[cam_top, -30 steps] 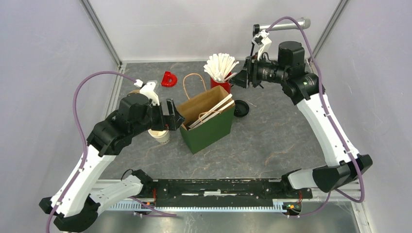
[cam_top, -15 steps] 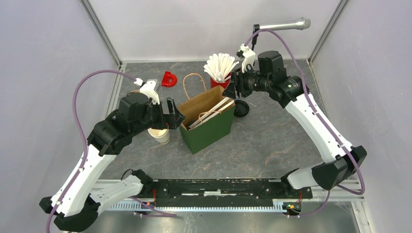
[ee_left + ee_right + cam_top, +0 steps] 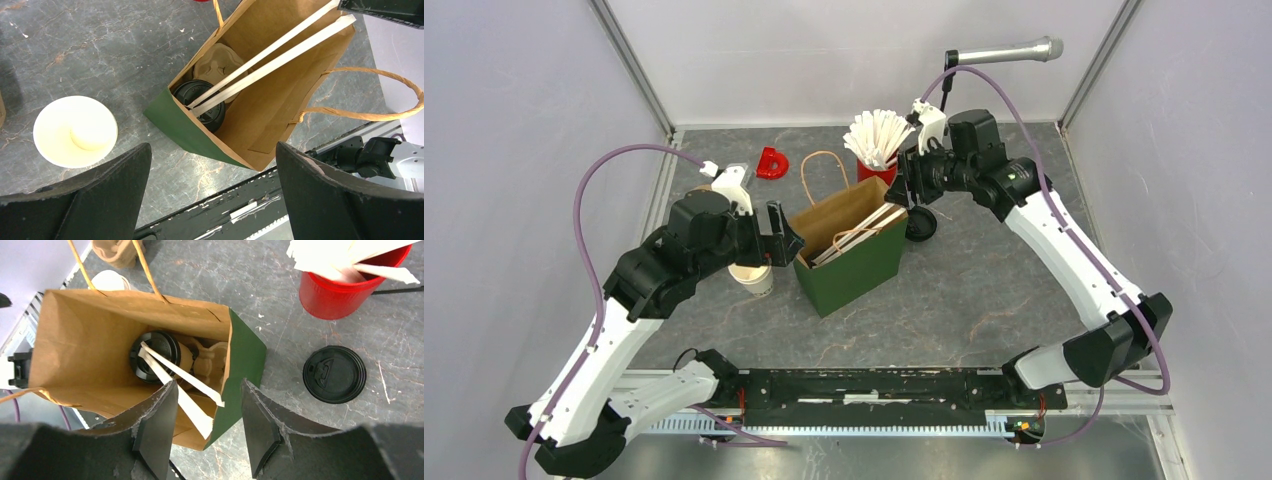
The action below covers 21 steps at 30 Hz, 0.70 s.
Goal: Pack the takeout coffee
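My left tool point(image 3: 212, 147) hangs wide and empty above the uncovered white cup point(image 3: 75, 131), which stands on the tabletop point(image 3: 100, 50) just left of the paper bag point(image 3: 272, 87). Inside the bag sits the lidded cup point(image 3: 192, 93). My right tool point(image 3: 209, 385), half-spread and gripping nothing, hovers over the bag's right edge, with the loose black lid point(image 3: 334, 374) lying on the tabletop just right of the bag.
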Each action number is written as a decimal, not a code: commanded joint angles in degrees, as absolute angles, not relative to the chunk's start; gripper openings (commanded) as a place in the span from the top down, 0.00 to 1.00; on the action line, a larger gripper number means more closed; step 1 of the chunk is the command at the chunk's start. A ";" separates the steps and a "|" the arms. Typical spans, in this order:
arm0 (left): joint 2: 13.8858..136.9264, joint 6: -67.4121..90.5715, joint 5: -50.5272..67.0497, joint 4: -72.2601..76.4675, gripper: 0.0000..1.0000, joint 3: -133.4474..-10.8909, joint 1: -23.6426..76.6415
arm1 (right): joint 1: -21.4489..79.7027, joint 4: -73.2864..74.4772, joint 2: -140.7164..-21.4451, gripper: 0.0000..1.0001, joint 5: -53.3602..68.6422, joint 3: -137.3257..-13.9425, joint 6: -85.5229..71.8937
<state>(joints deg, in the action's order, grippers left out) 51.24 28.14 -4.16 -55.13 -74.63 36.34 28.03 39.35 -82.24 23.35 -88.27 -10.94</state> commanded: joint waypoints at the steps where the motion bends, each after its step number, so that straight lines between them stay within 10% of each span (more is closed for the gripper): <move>1: 50.80 25.57 -4.40 -52.93 0.00 -74.84 36.04 | 28.30 37.84 -82.20 0.45 22.28 -86.94 -9.18; 12: 51.24 25.20 -4.20 -53.09 0.00 -74.80 36.04 | 28.30 36.56 -81.48 0.91 22.85 -87.75 -9.32; 21: 51.15 25.40 -4.03 -53.17 0.00 -74.47 36.04 | 28.35 41.68 -81.65 1.00 24.27 -96.29 -9.82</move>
<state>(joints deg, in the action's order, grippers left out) 51.27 27.59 -4.14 -55.13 -74.61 36.34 28.03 40.45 -82.37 22.98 -89.78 -9.61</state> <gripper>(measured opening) 0.995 0.007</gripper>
